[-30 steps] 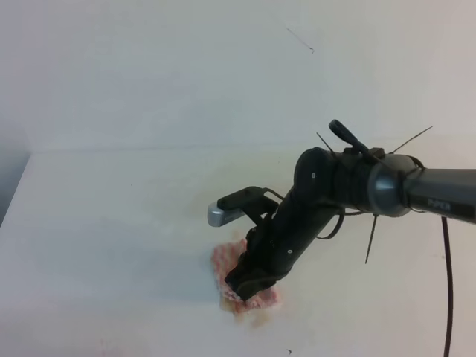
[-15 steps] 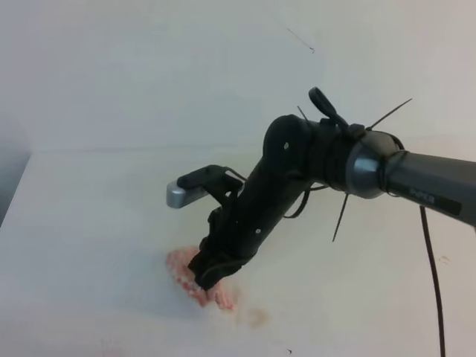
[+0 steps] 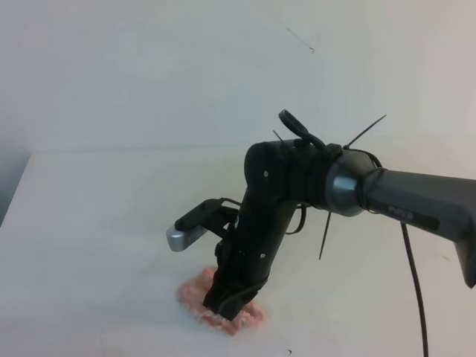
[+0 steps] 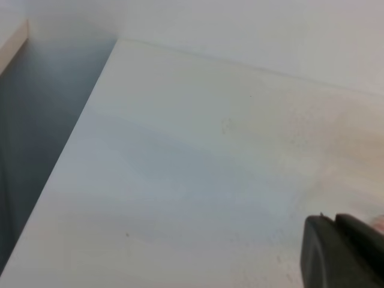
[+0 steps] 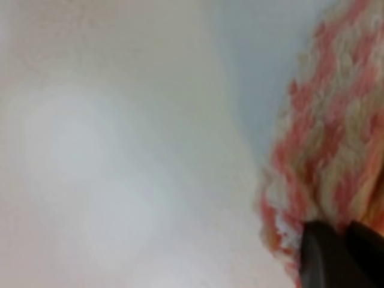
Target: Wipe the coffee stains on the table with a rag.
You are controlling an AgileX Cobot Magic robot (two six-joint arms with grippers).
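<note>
The pink-and-white rag lies on the white table near its front edge. My right gripper presses down onto it, shut on its bunched middle. In the right wrist view the rag fills the right side, with the dark shut fingertips at the bottom right. No coffee stains show; the spot to the rag's right is under the cloth. In the left wrist view my left gripper is a dark block at the bottom right, its fingers together and holding nothing.
The table's left edge drops to a dark gap beside a wall. A white wall rises behind the table. The right arm's black cable hangs down at the right. A silver wrist camera juts left of the arm.
The right arm dragged the rag left, then back toward the front edge. The faint tan smudge seen beside the rag half a second ago is now covered by it.
</note>
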